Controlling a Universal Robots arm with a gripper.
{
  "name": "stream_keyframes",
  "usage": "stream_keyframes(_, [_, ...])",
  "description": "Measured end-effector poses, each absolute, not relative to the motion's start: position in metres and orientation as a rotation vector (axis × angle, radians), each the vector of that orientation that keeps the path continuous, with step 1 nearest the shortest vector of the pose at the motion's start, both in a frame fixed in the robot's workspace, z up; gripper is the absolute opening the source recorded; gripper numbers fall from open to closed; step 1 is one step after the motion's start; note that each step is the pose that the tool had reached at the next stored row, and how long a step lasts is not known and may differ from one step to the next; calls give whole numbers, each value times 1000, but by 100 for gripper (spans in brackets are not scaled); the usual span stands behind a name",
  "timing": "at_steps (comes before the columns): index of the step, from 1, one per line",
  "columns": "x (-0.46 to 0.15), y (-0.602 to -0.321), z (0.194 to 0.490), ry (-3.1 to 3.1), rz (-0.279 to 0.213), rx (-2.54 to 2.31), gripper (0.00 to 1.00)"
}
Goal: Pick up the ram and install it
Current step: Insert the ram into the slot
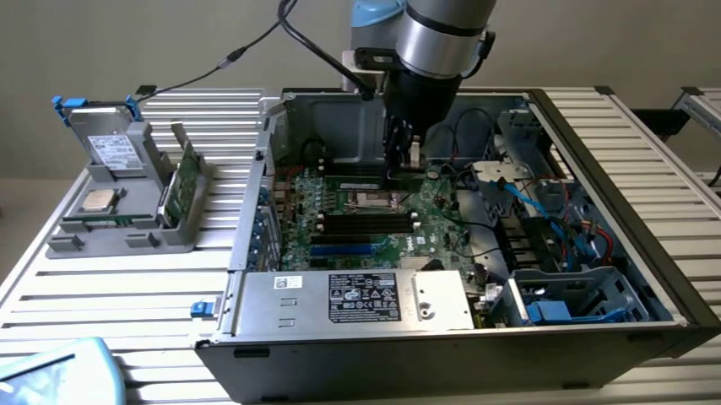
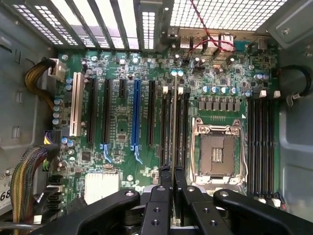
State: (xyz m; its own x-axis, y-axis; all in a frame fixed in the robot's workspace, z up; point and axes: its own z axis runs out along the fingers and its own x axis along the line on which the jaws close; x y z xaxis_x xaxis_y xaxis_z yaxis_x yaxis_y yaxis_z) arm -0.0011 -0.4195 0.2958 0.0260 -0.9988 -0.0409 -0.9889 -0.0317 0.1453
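Gripper of black jointed metal is pinching, almost fully closed, the long, thin dark-green ram stick. The stick is standing edge-on among long black plastic memory slots just beside the silver processor socket. Beyond it, the green motherboard is stretching toward the grey perforated case wall.

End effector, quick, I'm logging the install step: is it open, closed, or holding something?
End effector: closed, gripping the ram edge-on over the motherboard.
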Motion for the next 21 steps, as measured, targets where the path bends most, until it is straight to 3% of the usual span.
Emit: stream_keyframes(21, [-10,-416,265,-2184,-169,2178,13])
